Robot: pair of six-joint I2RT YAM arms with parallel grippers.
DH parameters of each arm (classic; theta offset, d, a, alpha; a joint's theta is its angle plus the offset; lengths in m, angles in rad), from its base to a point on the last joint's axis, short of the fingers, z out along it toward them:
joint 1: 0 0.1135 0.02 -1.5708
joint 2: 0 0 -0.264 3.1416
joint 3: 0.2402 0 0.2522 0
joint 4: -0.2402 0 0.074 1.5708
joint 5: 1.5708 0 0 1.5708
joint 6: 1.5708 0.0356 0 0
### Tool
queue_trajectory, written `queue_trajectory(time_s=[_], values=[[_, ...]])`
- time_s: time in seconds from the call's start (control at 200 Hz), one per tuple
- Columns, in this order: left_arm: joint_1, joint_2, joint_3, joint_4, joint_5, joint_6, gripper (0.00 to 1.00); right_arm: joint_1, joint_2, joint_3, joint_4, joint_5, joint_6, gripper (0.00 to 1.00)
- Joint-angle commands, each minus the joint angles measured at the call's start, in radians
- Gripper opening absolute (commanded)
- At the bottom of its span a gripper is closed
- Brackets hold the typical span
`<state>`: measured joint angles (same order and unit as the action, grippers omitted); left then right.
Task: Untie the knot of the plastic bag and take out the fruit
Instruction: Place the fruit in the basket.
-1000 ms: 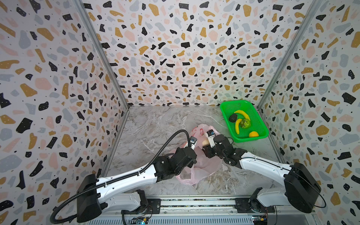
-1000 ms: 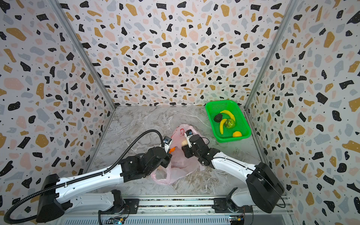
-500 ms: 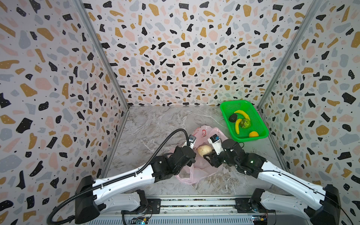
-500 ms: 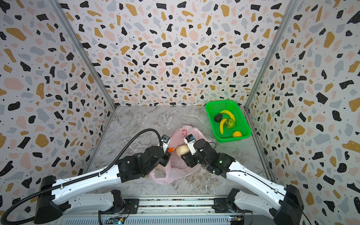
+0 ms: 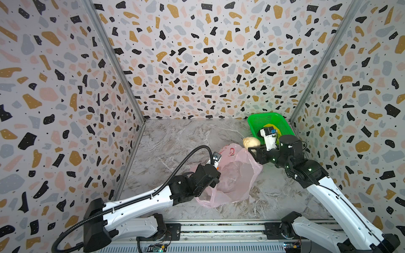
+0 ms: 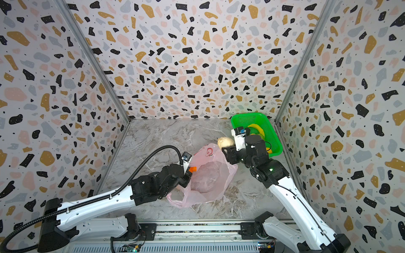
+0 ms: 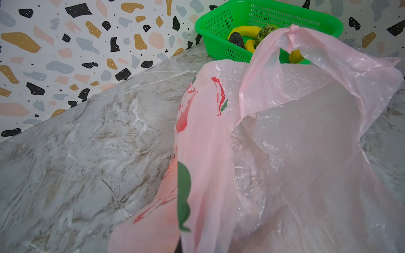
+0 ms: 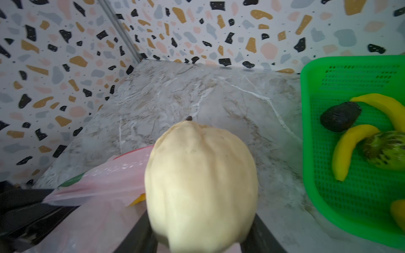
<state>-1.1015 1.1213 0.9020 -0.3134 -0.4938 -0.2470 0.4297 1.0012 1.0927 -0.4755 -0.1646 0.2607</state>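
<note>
- Terrazzo-speckled walls [image 5: 197, 54] on three sides and a grey marble-look tabletop [image 5: 175, 142], so a pretty busy backdrop.
- Headcount: one plastic bag [image 5: 236, 175], one green basket [image 5: 256, 122] and one cream fruit [image 5: 251, 142] outside the bag.
- The right wrist view shows what's in the basket. That's a banana [image 8: 348, 151] plus another banana [image 8: 385, 105], one avocado [image 8: 340, 117], one green-yellow fruit [image 8: 385, 153] and one yellow-orange piece [image 8: 398, 214] at the frame edge.
- The cream fruit is egg-shaped, and its long axis runs straight out along the right gripper's reach. The little dark stem end points away from the wrist.
- In both top views it sits between the bag and the basket, just beside the basket's near corner.
- The bag is slumped mid-table with its length running from the front rail toward the back wall, red print at the far end. One bunched handle loop stands up in the left wrist view.
- The right arm climbs from the front-right base with the elbow bent. The right gripper [image 5: 254, 147] has one finger on each side of the cream fruit, clamping it.
- The left arm stretches low and diagonal from the front-left base. The left gripper [image 6: 189, 173] is pressed together, pinching the bag's left edge as far as I can tell.
</note>
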Motion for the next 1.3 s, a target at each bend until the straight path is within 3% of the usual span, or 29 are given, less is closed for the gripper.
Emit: queue_trajectory(time_s=[0.0, 0.125, 0.265, 0.355, 0.621, 0.741, 0.821, 0.921, 1.081, 1.296], values=[[-0.003, -0.022, -0.001, 0.017, 0.011, 0.012, 0.00, -0.116, 0.053, 0.018, 0.075, -0.082, -0.036, 0.51], [-0.004, -0.053, -0.020, 0.040, 0.031, 0.023, 0.00, -0.238, 0.148, -0.010, 0.182, -0.072, -0.035, 0.51], [-0.004, -0.077, -0.034, 0.073, 0.061, 0.053, 0.00, -0.321, 0.280, -0.040, 0.297, 0.042, -0.040, 0.51], [-0.004, -0.077, -0.033, 0.074, 0.064, 0.064, 0.00, -0.381, 0.380, -0.042, 0.377, 0.028, -0.018, 0.51], [-0.003, -0.080, -0.028, 0.061, 0.058, 0.090, 0.00, -0.437, 0.659, 0.081, 0.446, 0.063, -0.007, 0.52], [-0.004, -0.079, -0.038, 0.056, 0.059, 0.082, 0.00, -0.444, 0.720, 0.128, 0.419, 0.074, -0.011, 0.65], [-0.003, -0.084, -0.043, 0.056, 0.058, 0.077, 0.00, -0.444, 0.728, 0.144, 0.404, 0.079, -0.014, 0.78], [-0.004, -0.087, -0.049, 0.056, 0.050, 0.076, 0.00, -0.444, 0.715, 0.147, 0.389, 0.073, -0.011, 0.86], [-0.003, -0.089, -0.052, 0.055, 0.043, 0.075, 0.00, -0.437, 0.650, 0.150, 0.326, 0.005, -0.011, 0.87], [-0.003, -0.099, -0.055, 0.069, 0.026, 0.075, 0.00, -0.385, 0.439, 0.148, 0.136, -0.143, -0.047, 0.88]])
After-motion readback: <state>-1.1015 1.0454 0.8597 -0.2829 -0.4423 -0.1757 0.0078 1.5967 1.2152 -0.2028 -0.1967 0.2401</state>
